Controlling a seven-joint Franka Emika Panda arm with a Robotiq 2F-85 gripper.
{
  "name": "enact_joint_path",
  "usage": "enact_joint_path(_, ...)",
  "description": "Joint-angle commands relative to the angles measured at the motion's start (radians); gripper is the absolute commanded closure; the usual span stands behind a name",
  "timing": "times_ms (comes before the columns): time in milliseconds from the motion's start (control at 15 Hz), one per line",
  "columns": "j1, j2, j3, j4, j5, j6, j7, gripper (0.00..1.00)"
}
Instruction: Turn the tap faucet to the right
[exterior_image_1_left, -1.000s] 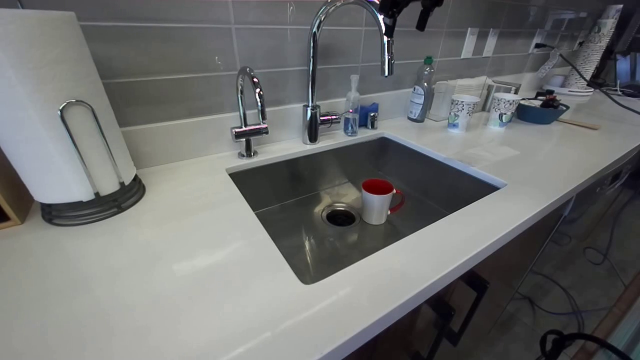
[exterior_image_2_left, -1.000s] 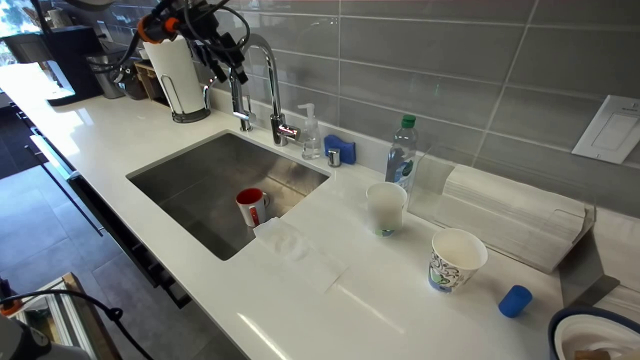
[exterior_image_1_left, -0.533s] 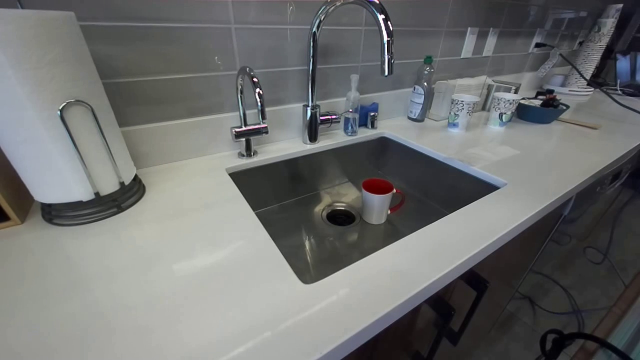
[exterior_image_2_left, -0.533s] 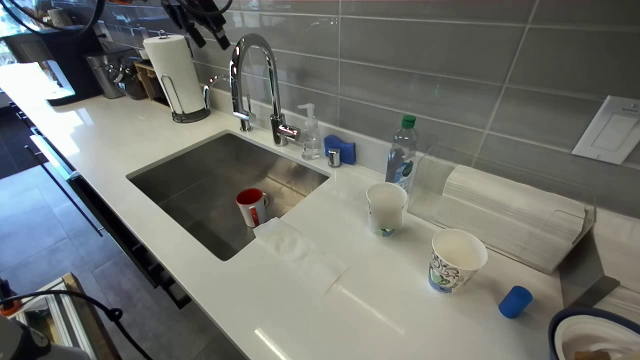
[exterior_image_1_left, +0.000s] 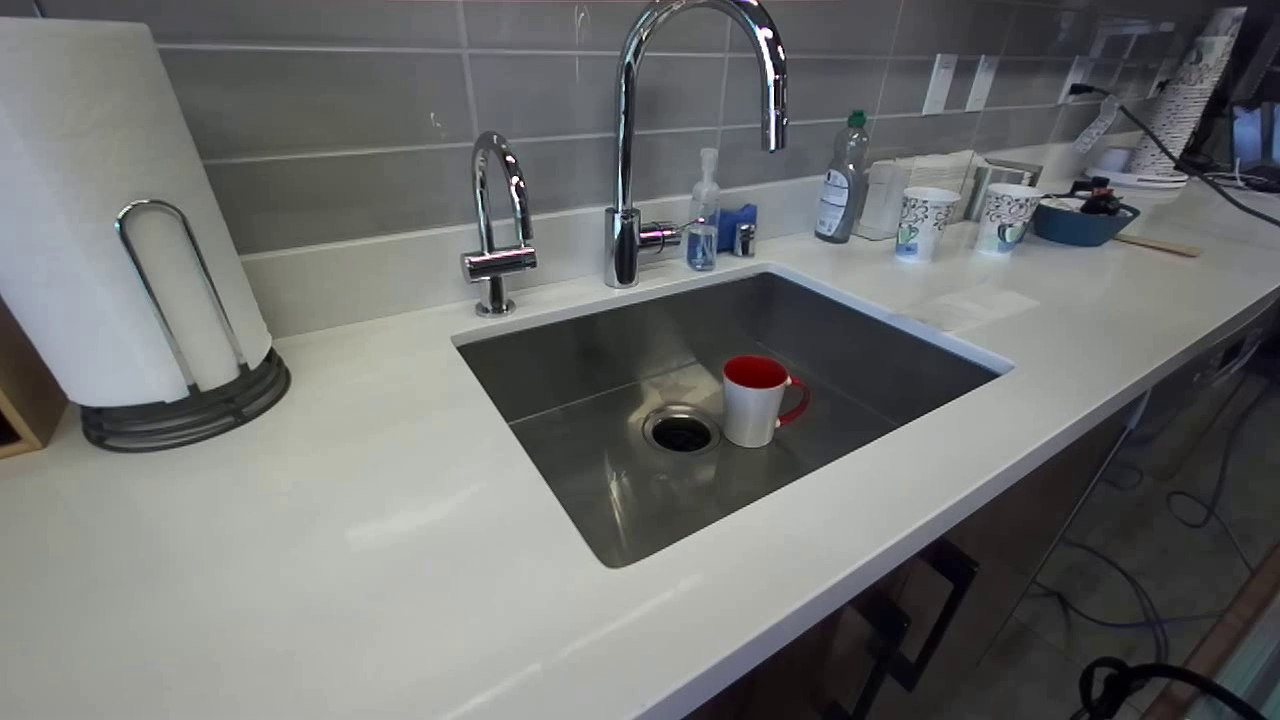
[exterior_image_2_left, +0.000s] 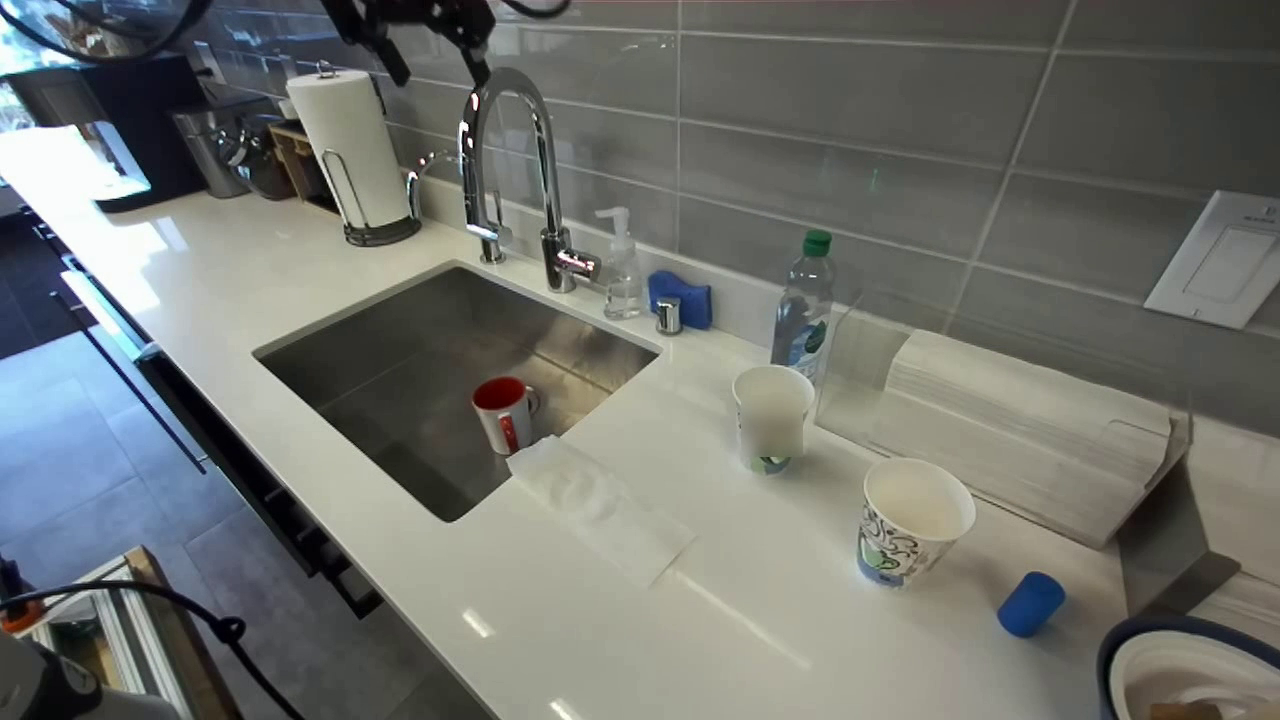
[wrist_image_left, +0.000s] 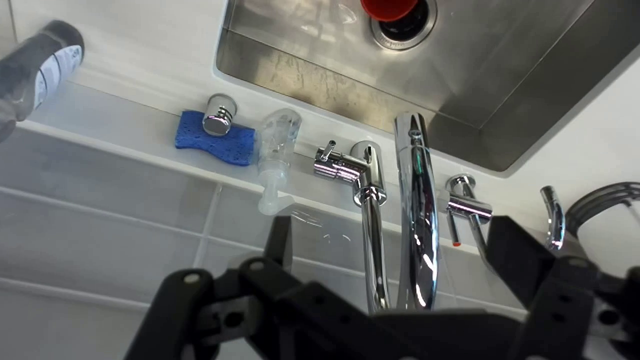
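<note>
The tall chrome faucet (exterior_image_1_left: 628, 130) arches over the sink in both exterior views (exterior_image_2_left: 548, 170), its spout hanging over the basin. Its side lever (exterior_image_1_left: 658, 237) sits at the base. My gripper (exterior_image_2_left: 440, 75) is high in an exterior view, fingers pointing down near the top of the faucet's arch; the upper arm is cut off. In the wrist view my gripper (wrist_image_left: 392, 225) is open and empty, fingers wide apart, with the faucet's neck and spout (wrist_image_left: 419, 215) showing between them. I cannot tell how far above the arch the fingers are.
A smaller chrome tap (exterior_image_1_left: 497, 262) stands beside the faucet. A soap dispenser (exterior_image_1_left: 703, 220), blue sponge (wrist_image_left: 215, 137) and green-capped bottle (exterior_image_1_left: 843, 185) stand along the wall. A white-and-red mug (exterior_image_1_left: 753, 405) is in the sink (exterior_image_1_left: 580, 500). A paper towel roll (exterior_image_2_left: 352, 150) stands beyond.
My gripper has risen from beside the spout and left the view in one exterior camera. Its fingers are still wide apart, now higher up. The faucet has not visibly moved.
</note>
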Motion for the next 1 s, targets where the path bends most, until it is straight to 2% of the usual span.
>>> enact_joint_path(0,0.061,-0.034,-0.172,-0.064,0.139,0.028,-0.262,0.00)
enact_joint_path(67,0.076,-0.026,-0.220,-0.073,0.176,0.024,-0.318,0.00)
enact_joint_path(133,-0.028,0.008,-0.165,-0.073,0.266,0.010,-0.401,0.00)
enact_joint_path(200,-0.041,0.023,-0.178,-0.073,0.312,-0.007,-0.446,0.00)
enact_joint_path(467,-0.149,0.088,-0.143,-0.085,0.444,-0.039,-0.574,0.00)
enact_joint_path(667,-0.223,0.098,-0.082,-0.087,0.450,-0.035,-0.569,0.00)
enact_joint_path(933,-0.234,0.112,-0.070,-0.087,0.458,-0.034,-0.572,0.00)
